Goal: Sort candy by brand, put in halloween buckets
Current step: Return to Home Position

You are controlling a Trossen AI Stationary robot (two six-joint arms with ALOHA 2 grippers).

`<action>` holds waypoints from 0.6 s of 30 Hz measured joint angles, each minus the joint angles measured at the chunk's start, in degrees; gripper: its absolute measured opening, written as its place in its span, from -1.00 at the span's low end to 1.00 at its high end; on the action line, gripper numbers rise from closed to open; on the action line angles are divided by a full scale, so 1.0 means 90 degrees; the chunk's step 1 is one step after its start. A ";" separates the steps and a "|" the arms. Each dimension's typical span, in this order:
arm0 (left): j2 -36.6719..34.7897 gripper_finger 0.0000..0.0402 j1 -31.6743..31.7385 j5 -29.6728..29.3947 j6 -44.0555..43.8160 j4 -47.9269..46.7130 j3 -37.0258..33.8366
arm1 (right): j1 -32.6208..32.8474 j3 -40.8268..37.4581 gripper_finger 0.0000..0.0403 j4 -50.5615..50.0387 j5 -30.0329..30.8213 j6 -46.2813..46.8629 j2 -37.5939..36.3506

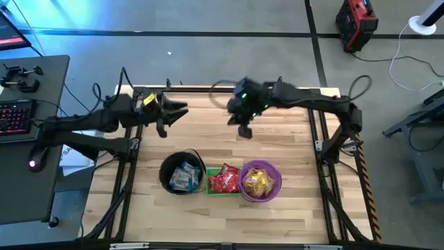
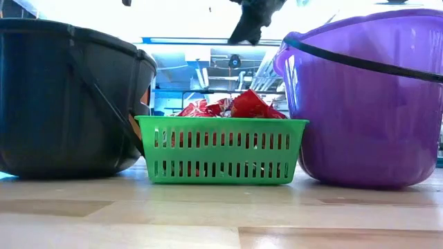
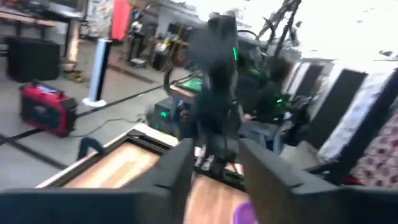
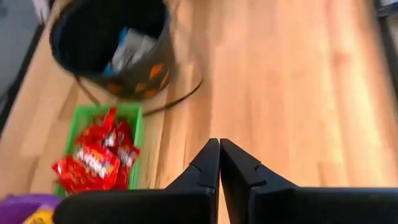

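**Candy sorted, hands raised**

The high view shows blue-and-white candy in the black pail and yellow candy in the purple bucket. The low view shows only red candy topping the green basket between them, a little in front of the table's middle. The left hand hovers spread and the right hand is pinched together, both toward the back edge.

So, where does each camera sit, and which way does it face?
High view: above the table, facing straight down; both arms, left end effector, right end effector, black bucket, green basket, purple bucket.
Low view: at table-top height, facing level across those containers; one dark fingertip at top.
Left wrist view: on left wrist, facing the right arm; own open fingers show.
Right wrist view: on right wrist, facing down; own shut fingers show.
Shared: high, low and right wrist views see red candy in the green basket.
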 joint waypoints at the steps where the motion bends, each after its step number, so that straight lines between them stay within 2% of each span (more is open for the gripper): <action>1: -0.0158 -0.46 -0.0024 0.0065 -0.0025 0.0289 -0.0347 | -0.0101 0.0000 -0.98 0.0015 -0.0008 0.0112 -0.0141; 4: -0.0709 -0.86 -0.0123 0.0177 -0.0323 0.1326 -0.1497 | -0.0352 0.0000 -1.00 0.0018 -0.0002 0.0471 -0.0496; 5: -0.0909 -0.93 -0.0126 0.0207 -0.0404 0.1630 -0.1867 | -0.0417 0.0000 -0.99 0.0007 0.0014 0.0604 -0.0617; 11: -0.2006 -0.96 -0.0116 0.0162 -0.0747 0.2652 -0.3493 | -0.0565 0.0002 -1.00 -0.0095 0.0032 0.1275 -0.1261; 18: -0.3039 -1.00 -0.0114 0.0023 -0.1035 0.2946 -0.4634 | -0.0340 0.0005 -1.00 -0.0656 0.0082 0.1838 -0.1595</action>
